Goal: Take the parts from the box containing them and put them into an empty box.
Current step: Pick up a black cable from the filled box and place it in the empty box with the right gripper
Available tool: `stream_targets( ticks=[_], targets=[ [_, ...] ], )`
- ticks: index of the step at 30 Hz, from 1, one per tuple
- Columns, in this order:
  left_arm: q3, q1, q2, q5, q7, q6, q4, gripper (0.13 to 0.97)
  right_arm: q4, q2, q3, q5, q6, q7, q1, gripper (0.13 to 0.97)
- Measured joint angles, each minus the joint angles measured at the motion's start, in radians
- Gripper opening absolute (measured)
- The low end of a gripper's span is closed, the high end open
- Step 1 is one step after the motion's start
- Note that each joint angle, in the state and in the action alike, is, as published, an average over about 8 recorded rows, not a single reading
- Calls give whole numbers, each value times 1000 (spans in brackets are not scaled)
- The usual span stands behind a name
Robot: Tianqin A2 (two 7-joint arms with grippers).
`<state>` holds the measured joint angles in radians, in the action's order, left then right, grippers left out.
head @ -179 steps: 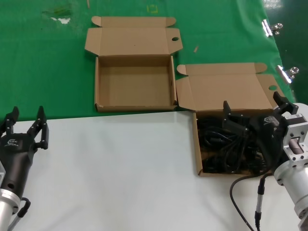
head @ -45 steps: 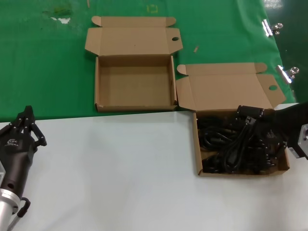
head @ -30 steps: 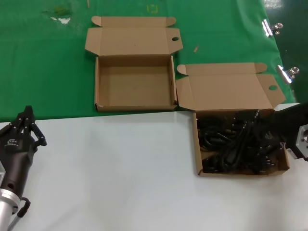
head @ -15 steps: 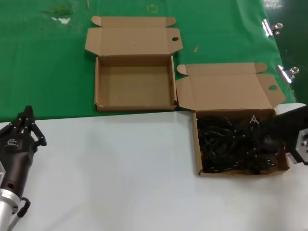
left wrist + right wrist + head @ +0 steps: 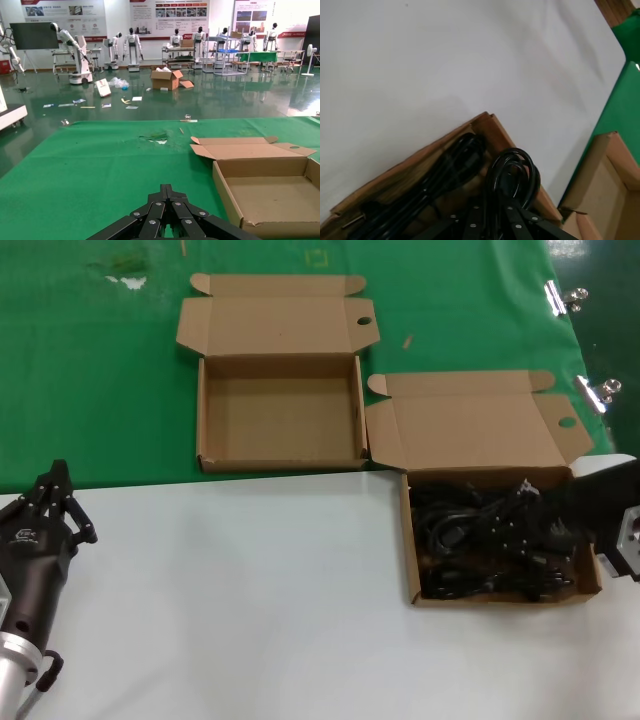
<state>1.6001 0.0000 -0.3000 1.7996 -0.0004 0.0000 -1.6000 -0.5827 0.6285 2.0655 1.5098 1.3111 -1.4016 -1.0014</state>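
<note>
The empty box (image 5: 280,415) lies open on the green cloth at the back centre; it also shows in the left wrist view (image 5: 265,197). The box containing the parts (image 5: 407,560) sits at the right on the white table, with a tangle of black power cords (image 5: 480,545) in it. My right gripper (image 5: 565,520) reaches in from the box's right side, low among the cords. In the right wrist view my right gripper (image 5: 497,202) is closing with a cord loop (image 5: 512,170) at its tips, near the box's corner (image 5: 487,120). My left gripper (image 5: 57,475) is parked shut at the far left (image 5: 167,189).
Both boxes' lid flaps (image 5: 275,320) (image 5: 470,430) lie open towards the back. Metal clips (image 5: 565,295) (image 5: 597,392) hold the green cloth (image 5: 100,360) at the right edge. White table top (image 5: 250,610) spreads between my arms.
The right gripper was wide open over the box, then moved lower in among the cords and is now closing. The left gripper shut early on and stays still.
</note>
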Motion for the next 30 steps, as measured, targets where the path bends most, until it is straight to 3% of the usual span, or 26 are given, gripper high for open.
stream_targets(
  ticks=[11, 19, 24, 30],
  targets=[
    [0, 0, 0, 0, 0, 0, 0, 140, -173, 40, -20, 21, -8, 184, 28, 157],
    [0, 0, 0, 0, 0, 0, 0, 140, -275, 32, -27, 37, -20, 352, 25, 157],
    [0, 0, 0, 0, 0, 0, 0, 140, -274, -7, -20, 36, -38, 421, 1, 157],
    [0, 0, 0, 0, 0, 0, 0, 140, -185, -84, -4, 22, -76, 395, -54, 157]
  ],
)
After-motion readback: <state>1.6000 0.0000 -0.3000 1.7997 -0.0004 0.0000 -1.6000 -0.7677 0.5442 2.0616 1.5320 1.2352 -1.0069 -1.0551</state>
